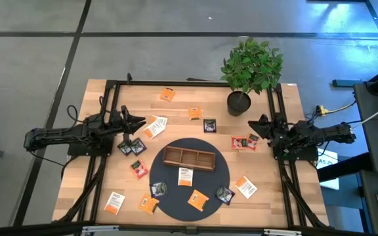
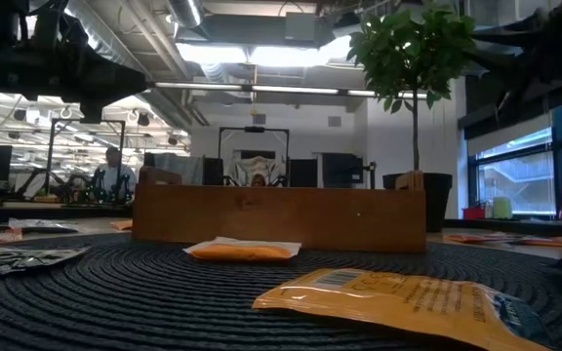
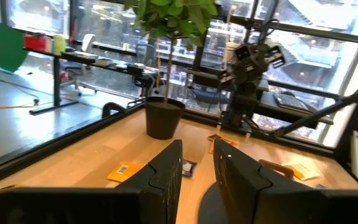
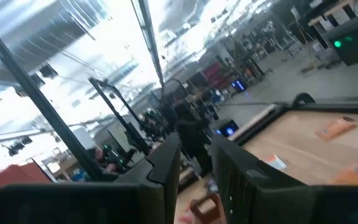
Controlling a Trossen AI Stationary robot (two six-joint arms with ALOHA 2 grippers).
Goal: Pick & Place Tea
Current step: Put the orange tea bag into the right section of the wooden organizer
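Flat square tea sachets (image 1: 185, 176) are scattered over a pale wooden table (image 1: 97, 190) and a round, dark woven mat (image 1: 212, 180); none is held. On the mat a brown three-compartment wooden tray (image 1: 189, 158) is seen. The mat's ribbed weave is shown only in the low view. The left gripper (image 3: 197, 163) and right gripper (image 4: 196, 157) are raised at opposite table edges, fingers slightly apart. No print is legible.

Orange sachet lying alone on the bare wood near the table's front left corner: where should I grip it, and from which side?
The orange sachet lies flat on the table, so I'd come straight down from above with the left gripper and pinch across two opposite edges; no neighbour touches it.
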